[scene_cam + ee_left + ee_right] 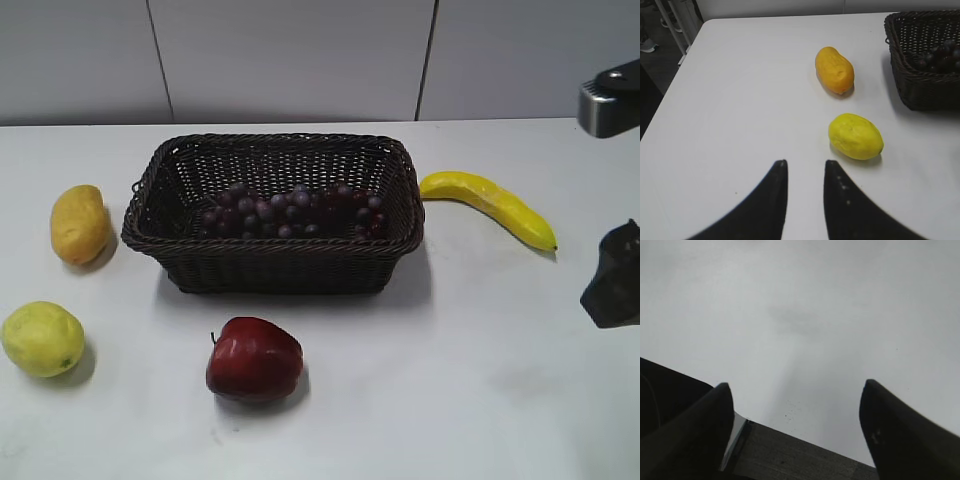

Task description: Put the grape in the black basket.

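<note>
The grape lies inside the black basket. The left claw is narrowly parted and empty. The right claw is spread wide over bare desk.

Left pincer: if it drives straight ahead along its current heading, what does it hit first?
Probably nothing soon. The left pincer points up the white table, and the lane straight ahead looks bare. The yellow lemon-like fruit and the orange fruit sit just right of that line; depth is unclear, so the right fingertip might graze the yellow one.

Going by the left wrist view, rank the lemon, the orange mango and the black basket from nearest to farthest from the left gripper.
From the left gripper:
1. Lemon, just ahead, to the right.
2. Orange mango, farther ahead.
3. Black basket, far right, holding the grape.
</note>
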